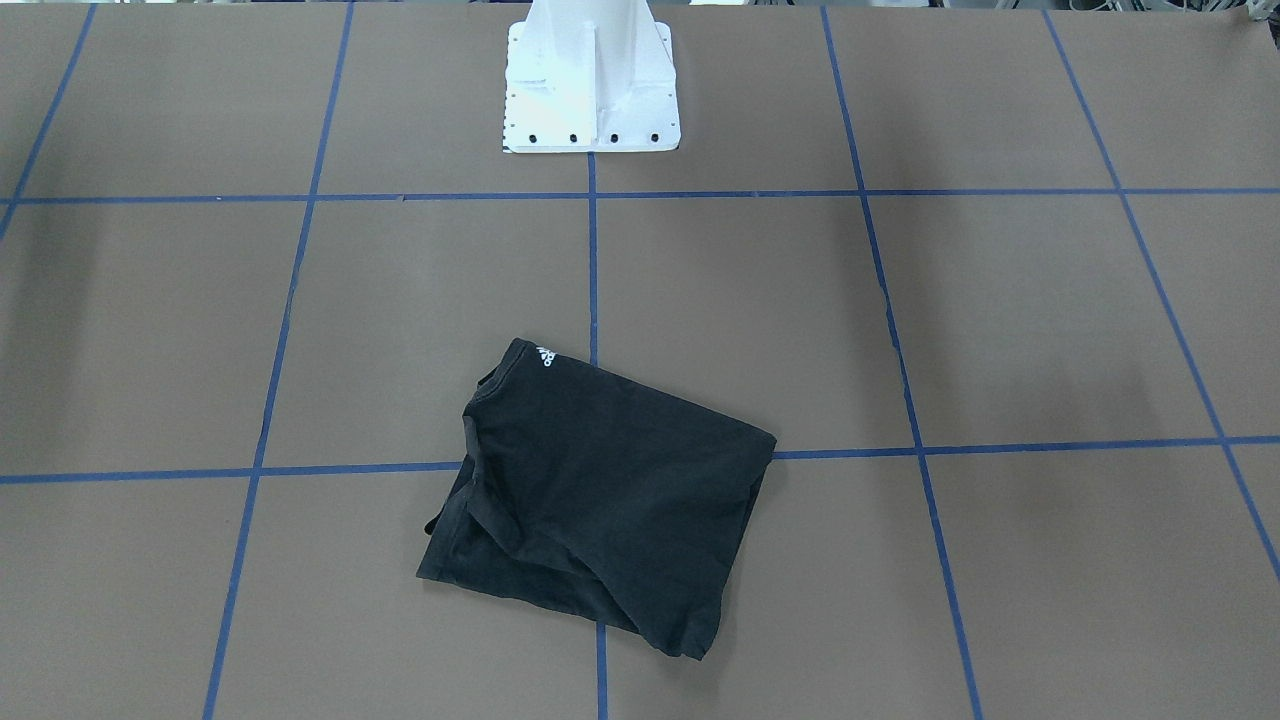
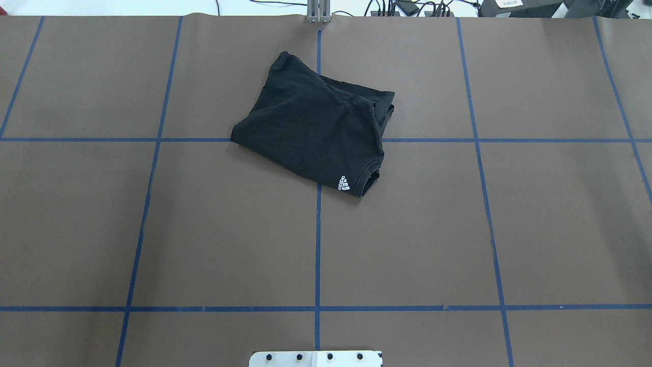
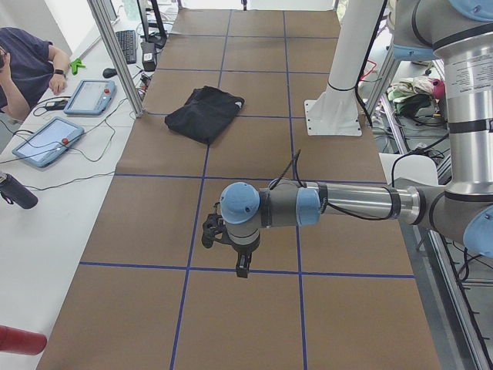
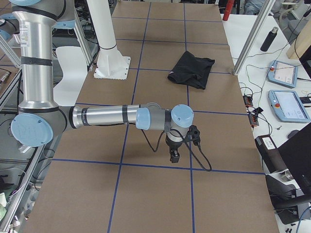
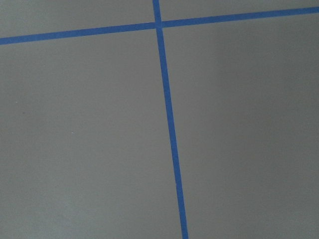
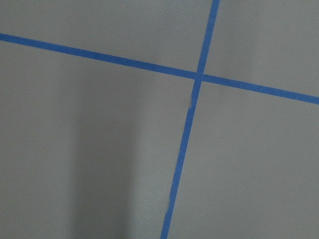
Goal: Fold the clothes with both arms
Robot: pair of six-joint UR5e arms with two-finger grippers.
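The black T-shirt [image 1: 600,500] lies folded into a rough rectangle on the brown table, with a small white mark at its collar corner. It also shows in the overhead view [image 2: 316,127] and in both side views [image 3: 204,114] [image 4: 191,69]. The mark is a logo. The left gripper [image 3: 240,266] hangs over bare table far from the shirt, near a tape crossing. The right gripper [image 4: 173,156] hangs likewise at the other end. I cannot tell whether either is open or shut. Neither touches the shirt. Both wrist views show only brown table and blue tape.
The white pedestal base [image 1: 592,90] stands at the robot's side of the table. Blue tape lines [image 2: 318,229] grid the surface. Tablets [image 3: 45,140], a dark bottle [image 3: 17,191] and a seated person [image 3: 23,65] are beside the table. Metal posts [image 3: 115,54] stand at its far edge.
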